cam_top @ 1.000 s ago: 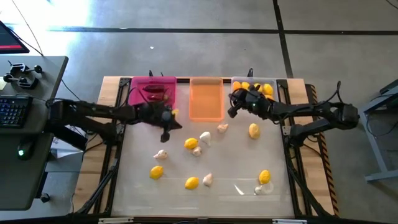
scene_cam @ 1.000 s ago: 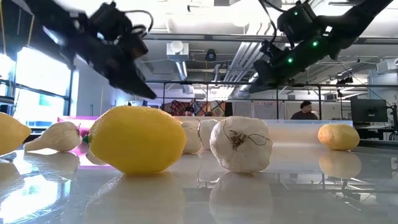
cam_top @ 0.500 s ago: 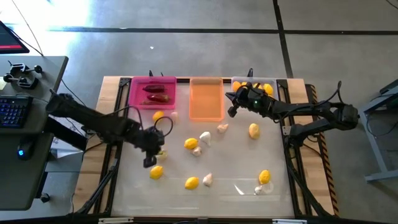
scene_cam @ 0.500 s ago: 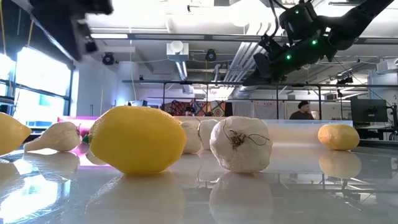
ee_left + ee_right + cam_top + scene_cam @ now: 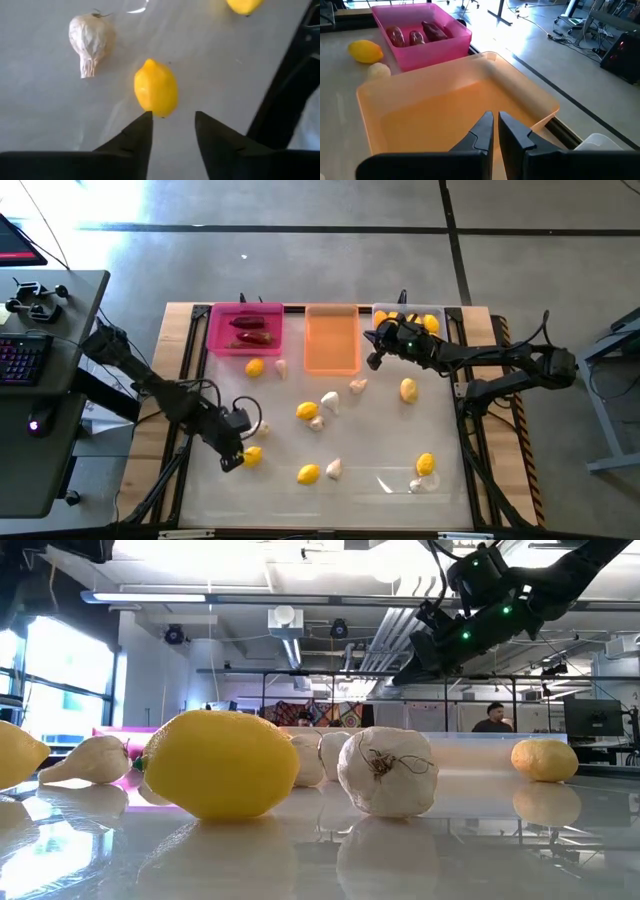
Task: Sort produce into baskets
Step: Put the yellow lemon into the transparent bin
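You are partway through the sort. The magenta-pink rectangular plastic basket [image 5: 247, 327] at the far left already holds the dark red chili peppers [image 5: 249, 322], and the clear whitish basket [image 5: 421, 313] at the far right holds several yellow-orange lemons [image 5: 429, 324]. The translucent orange basket [image 5: 331, 338] between them looks empty, so by my reading no garlic is sorted yet.

Left on the white table [image 5: 370, 430]: about seven loose lemons and roughly as many whitish garlic bulbs, spread from just in front of the pink basket to the near right corner, where a lemon [image 5: 425, 464] sits beside a clear plastic scrap [image 5: 400, 483].

Your left gripper [image 5: 172, 122] is at the near left of the table, fingers parted narrowly and empty, lined up just short of a yellow lemon [image 5: 156, 88]; a papery garlic bulb [image 5: 90, 39] lies near it. Your right gripper [image 5: 495, 127] hovers over the orange basket's near right edge, fingers almost closed, holding nothing visible.
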### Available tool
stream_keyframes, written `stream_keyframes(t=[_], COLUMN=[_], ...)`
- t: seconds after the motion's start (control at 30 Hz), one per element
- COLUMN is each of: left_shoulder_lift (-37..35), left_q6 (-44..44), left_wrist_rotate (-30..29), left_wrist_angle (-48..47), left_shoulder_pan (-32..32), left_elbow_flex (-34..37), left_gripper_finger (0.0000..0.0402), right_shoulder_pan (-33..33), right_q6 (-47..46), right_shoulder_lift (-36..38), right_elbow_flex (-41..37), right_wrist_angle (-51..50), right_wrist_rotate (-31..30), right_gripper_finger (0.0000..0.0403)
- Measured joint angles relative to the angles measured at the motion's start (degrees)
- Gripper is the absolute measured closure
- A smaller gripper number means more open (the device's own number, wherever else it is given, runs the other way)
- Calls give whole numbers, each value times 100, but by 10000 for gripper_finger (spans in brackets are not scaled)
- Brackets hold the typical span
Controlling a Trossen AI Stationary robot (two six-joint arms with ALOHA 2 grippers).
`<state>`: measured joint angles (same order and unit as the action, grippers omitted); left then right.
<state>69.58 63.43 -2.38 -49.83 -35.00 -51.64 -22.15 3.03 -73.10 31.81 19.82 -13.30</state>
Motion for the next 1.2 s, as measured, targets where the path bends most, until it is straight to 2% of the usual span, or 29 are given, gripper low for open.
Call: stream_keyframes(t=[0.2,0.37,0.43,0.9,1.2], left_shoulder_lift=[557,1083,1189,1025,1023], left_q6=[99,25,-77,298,85], left_wrist_rotate=[-61,426,443,363,256], left_wrist_angle=[16,323,534,1536,2163], left_shoulder_pan=[-11,53,54,85,85], left_elbow_flex=[0,2,2,824,1245], left_gripper_finger=[201,163,155,149,149], right_shoulder_pan=[0,0,0,0,0], right_q6=[0,0,0,101,94], right_shoulder_lift=[0,0,0,-2,-2], right_elbow_flex=[1,2,2,2,3], right_wrist_angle=[-32,-47,-51,-77,-76], right_wrist_rotate=[0,0,0,-2,-2], right_gripper_finger=[387,387,387,387,387])
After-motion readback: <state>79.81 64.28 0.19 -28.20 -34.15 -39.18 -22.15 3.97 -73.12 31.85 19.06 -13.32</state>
